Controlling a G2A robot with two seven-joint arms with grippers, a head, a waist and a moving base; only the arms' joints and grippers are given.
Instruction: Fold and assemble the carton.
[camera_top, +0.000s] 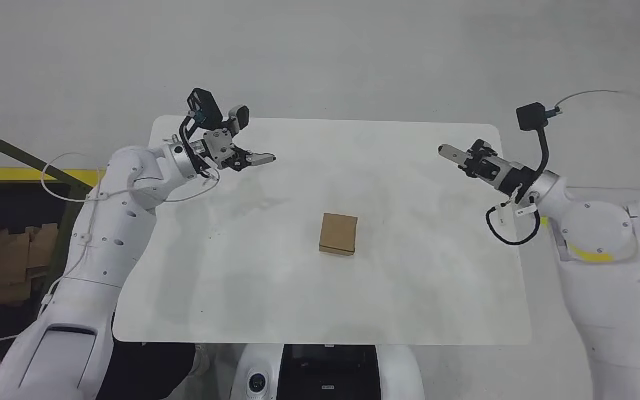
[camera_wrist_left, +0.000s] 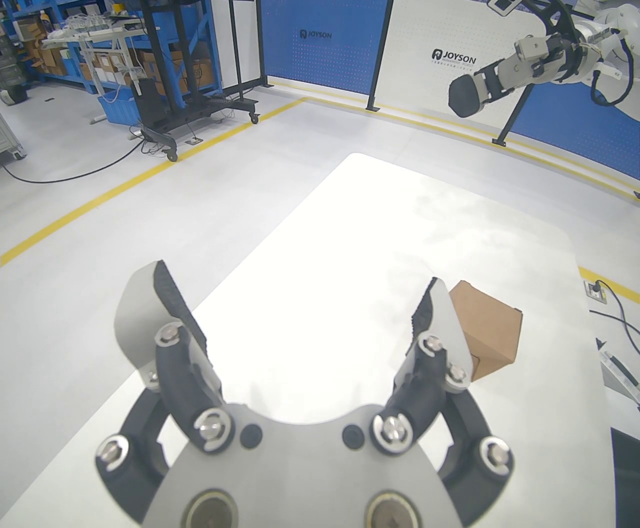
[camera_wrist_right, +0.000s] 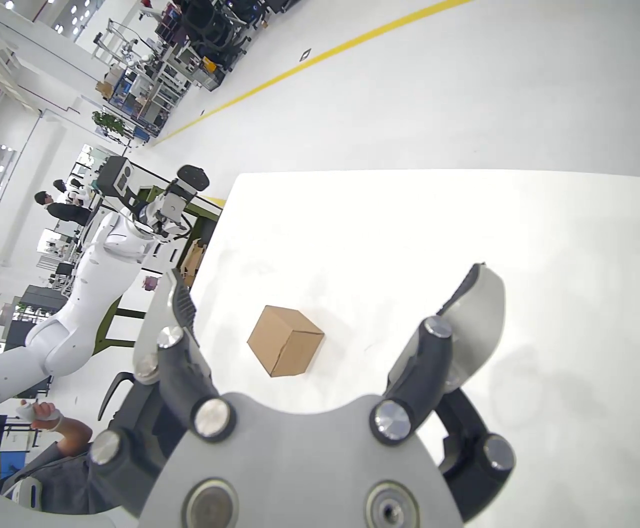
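Note:
A small brown carton (camera_top: 338, 233) stands closed as a box near the middle of the white table (camera_top: 250, 290). It also appears as the carton (camera_wrist_left: 487, 330) partly behind one finger in the left wrist view and as the carton (camera_wrist_right: 286, 340) in the right wrist view. My left gripper (camera_top: 262, 158) hovers open above the table's far left part, well away from the carton. My right gripper (camera_top: 448, 153) hovers open above the far right part, also apart from it. Both the left gripper (camera_wrist_left: 295, 295) and the right gripper (camera_wrist_right: 325, 300) hold nothing.
The white table has rounded corners and bare surface all around the carton. Beyond its edges lies pale floor with yellow lines (camera_wrist_left: 150, 172). Racks and carts (camera_wrist_left: 165, 75) stand far off in the room.

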